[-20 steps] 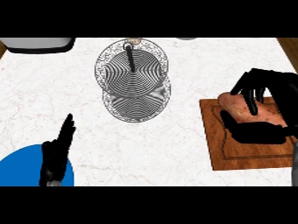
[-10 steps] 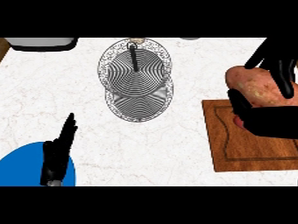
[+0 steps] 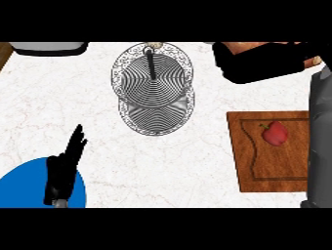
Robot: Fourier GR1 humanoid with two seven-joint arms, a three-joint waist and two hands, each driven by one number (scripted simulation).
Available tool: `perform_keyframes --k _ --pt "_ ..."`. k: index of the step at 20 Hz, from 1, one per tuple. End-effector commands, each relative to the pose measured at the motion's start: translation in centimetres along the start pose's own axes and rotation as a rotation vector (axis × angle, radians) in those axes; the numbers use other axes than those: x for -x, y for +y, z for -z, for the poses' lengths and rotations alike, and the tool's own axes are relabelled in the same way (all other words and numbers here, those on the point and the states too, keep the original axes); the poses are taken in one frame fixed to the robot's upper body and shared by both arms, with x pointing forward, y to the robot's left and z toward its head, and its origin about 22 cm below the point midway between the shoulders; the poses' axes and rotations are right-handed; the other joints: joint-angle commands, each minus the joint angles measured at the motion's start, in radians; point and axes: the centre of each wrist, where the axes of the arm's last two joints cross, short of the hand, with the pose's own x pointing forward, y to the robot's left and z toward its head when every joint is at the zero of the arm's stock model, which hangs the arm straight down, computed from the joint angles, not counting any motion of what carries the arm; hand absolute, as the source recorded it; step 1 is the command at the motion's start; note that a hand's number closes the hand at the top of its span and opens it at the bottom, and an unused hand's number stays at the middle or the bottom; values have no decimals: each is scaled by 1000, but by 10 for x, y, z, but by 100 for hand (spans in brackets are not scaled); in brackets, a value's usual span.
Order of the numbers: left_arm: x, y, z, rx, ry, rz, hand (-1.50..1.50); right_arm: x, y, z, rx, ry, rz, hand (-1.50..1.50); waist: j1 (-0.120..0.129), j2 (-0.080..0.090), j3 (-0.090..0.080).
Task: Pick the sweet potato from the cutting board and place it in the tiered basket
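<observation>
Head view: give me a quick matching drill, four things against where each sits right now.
Things:
1. sweet potato
2. red pepper
3. tiered basket
4. left hand

Places:
A. on the cutting board
B. open, over the blue plate at lower left
C. top right, under the curled right hand
D. on the counter's top, centre

Pairs: 1-C, 2-A, 3-D, 4-B

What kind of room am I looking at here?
Most likely a kitchen: a white marble-look counter holds a wooden cutting board with a small red vegetable on it, plus a tiered wire basket.
</observation>
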Motion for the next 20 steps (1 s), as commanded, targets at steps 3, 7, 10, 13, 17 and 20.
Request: perform_keyframes --k 3,7,10,13,17,20 --pt "-4 7 5 -7 -12 22 0 -11 28 49 -41 -11 8 150 7 5 -1" --pt "10 -26 -11 16 31 -7 0 -27 60 56 -90 -55 -29 150 7 4 -1" --pt "-6 -6 -4 12 21 9 0 -21 82 66 -120 -50 -40 150 4 3 -1" --pt "17 -11 0 -6 6 17 0 -6 114 65 -135 -33 -74 150 -1 4 -1" --pt "-7 -6 -12 -3 15 2 0 -11 128 85 -121 14 -100 150 8 3 -1" --pt "14 -21 -1 -11 -2 10 0 4 144 92 -132 29 -46 150 4 6 -1"
